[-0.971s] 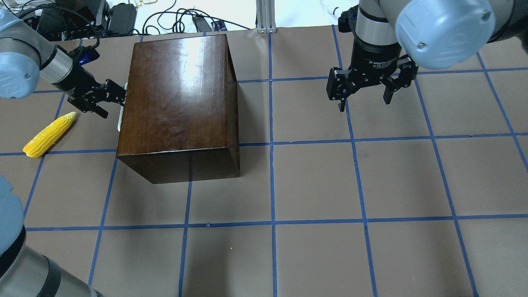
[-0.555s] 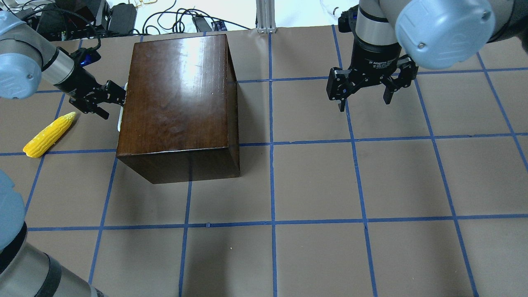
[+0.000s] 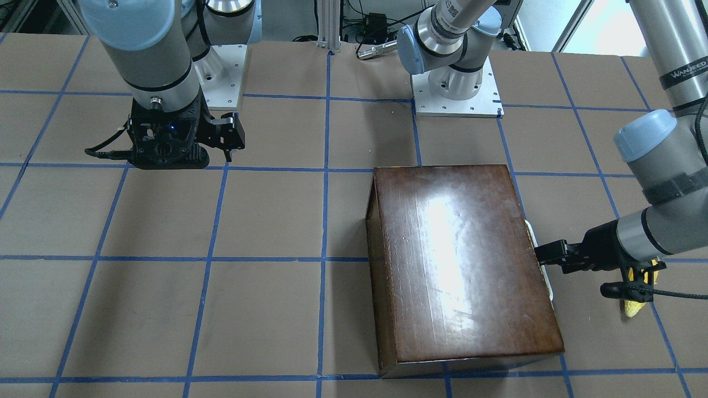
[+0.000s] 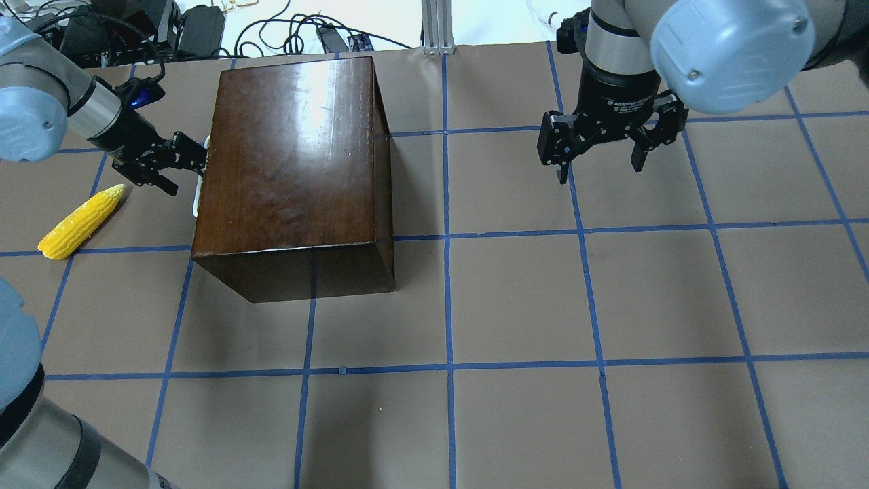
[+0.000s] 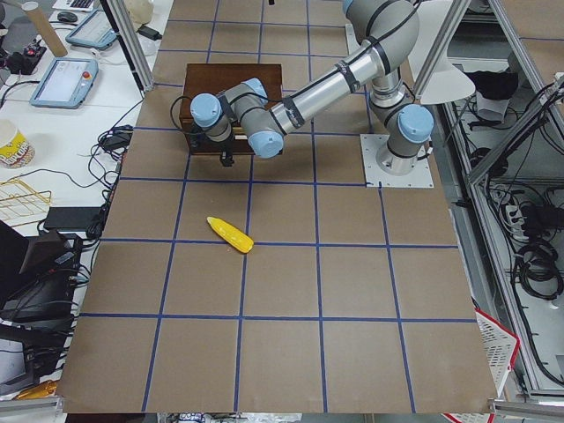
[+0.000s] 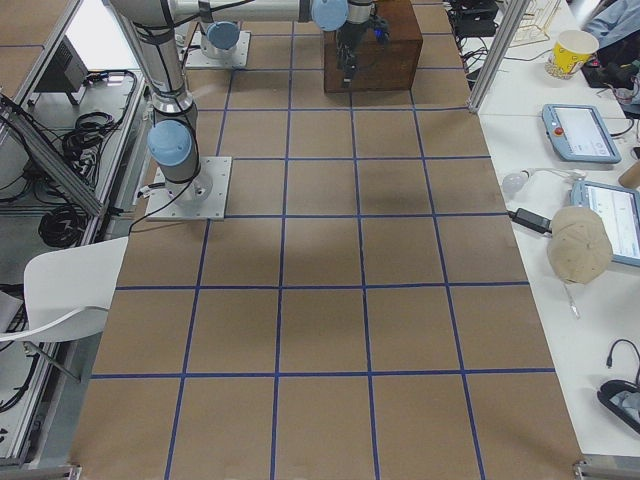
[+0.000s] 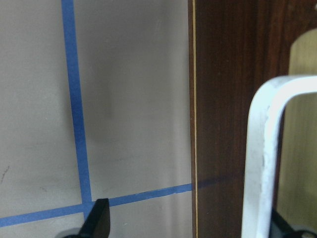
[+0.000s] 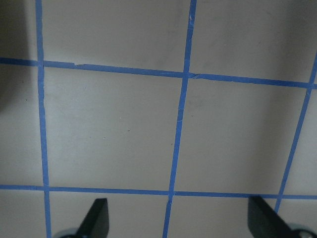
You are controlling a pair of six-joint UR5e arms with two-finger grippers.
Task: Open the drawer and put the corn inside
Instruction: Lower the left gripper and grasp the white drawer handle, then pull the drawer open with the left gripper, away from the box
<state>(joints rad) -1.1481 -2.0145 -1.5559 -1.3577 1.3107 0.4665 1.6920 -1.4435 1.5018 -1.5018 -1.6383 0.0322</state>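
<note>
the corn [image 4: 81, 221] lies on the table [image 4: 516, 305], apart from the box [image 4: 292, 170], on its handle side

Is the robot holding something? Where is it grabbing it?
Nothing yet. The left gripper is open around the white drawer handle; the right gripper hangs open and empty.

A table [image 4: 516, 299] covered in brown paper and gridded with blue tape [image 4: 448, 272] fills the scene. Cables [image 4: 271, 34] tangle past its far edge beside an aluminium post [image 4: 434, 24]. A white desk [image 6: 530, 150] holds tablets [image 6: 578, 132] and a paper cup [image 6: 570, 52].
</note>
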